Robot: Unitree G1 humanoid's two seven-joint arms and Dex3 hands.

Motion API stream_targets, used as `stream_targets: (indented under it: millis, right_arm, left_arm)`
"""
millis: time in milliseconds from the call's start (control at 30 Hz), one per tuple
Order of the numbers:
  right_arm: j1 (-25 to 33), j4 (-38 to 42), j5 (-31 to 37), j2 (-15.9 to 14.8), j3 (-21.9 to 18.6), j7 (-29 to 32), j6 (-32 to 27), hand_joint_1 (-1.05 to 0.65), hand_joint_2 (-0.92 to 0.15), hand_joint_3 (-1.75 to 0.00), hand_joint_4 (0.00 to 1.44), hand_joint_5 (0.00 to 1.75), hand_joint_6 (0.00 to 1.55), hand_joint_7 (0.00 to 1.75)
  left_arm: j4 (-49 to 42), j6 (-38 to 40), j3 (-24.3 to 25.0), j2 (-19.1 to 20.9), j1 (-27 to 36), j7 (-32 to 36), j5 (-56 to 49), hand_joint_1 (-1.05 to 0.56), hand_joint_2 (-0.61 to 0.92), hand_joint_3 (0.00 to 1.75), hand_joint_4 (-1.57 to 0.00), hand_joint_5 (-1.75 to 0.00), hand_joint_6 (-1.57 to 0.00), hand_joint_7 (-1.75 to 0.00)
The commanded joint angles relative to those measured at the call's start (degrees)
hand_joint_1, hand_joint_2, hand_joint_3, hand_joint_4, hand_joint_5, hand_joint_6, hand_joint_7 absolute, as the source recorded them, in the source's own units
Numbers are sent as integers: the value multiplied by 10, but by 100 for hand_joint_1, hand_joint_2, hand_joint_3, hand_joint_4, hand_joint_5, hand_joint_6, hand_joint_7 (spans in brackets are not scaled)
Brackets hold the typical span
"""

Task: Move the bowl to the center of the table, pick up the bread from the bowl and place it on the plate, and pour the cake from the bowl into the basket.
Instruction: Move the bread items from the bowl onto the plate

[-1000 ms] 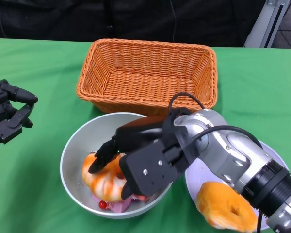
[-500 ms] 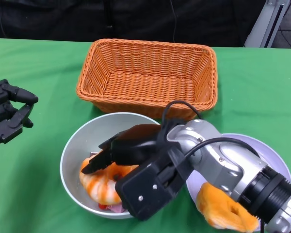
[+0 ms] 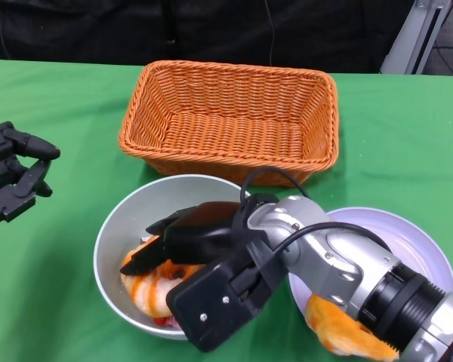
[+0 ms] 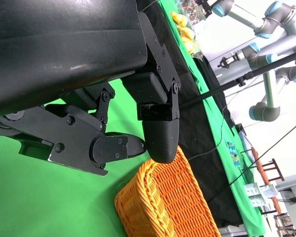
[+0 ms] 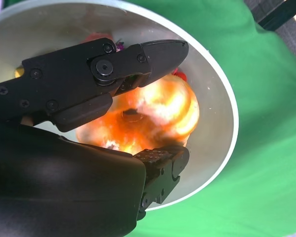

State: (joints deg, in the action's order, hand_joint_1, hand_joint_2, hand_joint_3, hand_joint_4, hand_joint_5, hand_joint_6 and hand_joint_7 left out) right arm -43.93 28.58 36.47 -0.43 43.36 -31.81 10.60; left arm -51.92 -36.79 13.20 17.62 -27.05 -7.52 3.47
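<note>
A woven orange basket (image 3: 230, 121), rectangular with flared wicker walls, sits at the far side of the green-clothed counter (image 3: 392, 128), just behind a smooth, round grey bowl (image 3: 121, 226). Beside the bowl, toward the robot's right, lies a pale lilac plate (image 3: 408, 241) with a golden, lumpy piece of bread (image 3: 347, 332) on its near edge, partly hidden by the silver right forearm (image 3: 340, 264). That forearm crosses low over the plate and blocks much of the bowl's near rim in the head view.

The right hand (image 3: 177, 249) reaches down into the bowl, its black, hard-shelled fingers (image 5: 138, 59) spread to either side of a glossy, rounded orange-and-white bread (image 5: 158, 111) with a small dimple at its middle. In the right wrist view one finger lies over the bread's top and another sits under its lower edge; the fingers bracket it closely, but whether they actually grip it cannot be told. A pink cake (image 5: 96, 37) with red berry-like dots peeks from beneath the bread on the bowl's floor, mostly covered.

The left hand (image 3: 11, 177) hovers over the cloth well apart from the bowl, at the robot's left, its fingers closed and holding nothing.
</note>
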Motion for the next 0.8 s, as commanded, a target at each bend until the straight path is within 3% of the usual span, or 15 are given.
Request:
stream_targets:
  millis: [33,333,467,500,533,567,633,700,800]
  right_arm:
    - [6,22,14,-1,10,0,-9,-81,-92,-6,25,10,43,2]
    - [15,36,46,8,20,50,-18,-52,-92,-6,50,13,51,2]
    - [22,48,58,12,26,86,-11,-31,-92,-9,80,24,61,4]
    - [24,50,60,12,27,98,-9,-29,-92,-9,82,36,65,3]
    - [28,52,62,13,27,112,-7,-27,-92,-11,78,59,68,2]
    - [29,55,62,14,27,121,-5,-24,-92,-12,71,93,76,2]
    - [37,62,61,15,23,157,6,-21,-92,-10,70,118,85,5]
    - [42,70,58,16,19,186,17,-20,-92,-8,73,130,92,6]
    - [43,79,56,17,16,208,26,-22,-92,-6,73,133,100,9]
  left_arm:
    - [5,-3,3,8,4,-3,5,-9,81,55,-85,-145,-85,-108]
    - [8,-2,0,9,6,0,1,-9,80,56,-84,-145,-85,-108]
    - [7,-6,0,9,5,-2,2,-9,81,55,-85,-146,-85,-109]
    - [6,-8,-1,9,5,-2,1,-8,81,55,-85,-146,-85,-109]
    - [5,-11,-2,10,5,-1,0,-8,81,55,-85,-146,-85,-109]
    - [5,-12,-3,10,5,0,0,-8,80,56,-85,-146,-85,-109]
    - [6,-11,-5,10,5,3,-3,-8,80,56,-86,-146,-86,-109]
    - [7,-11,-6,11,6,5,-5,-9,80,57,-86,-146,-86,-109]
    - [7,-12,-6,11,6,6,-7,-8,79,58,-87,-146,-86,-109]
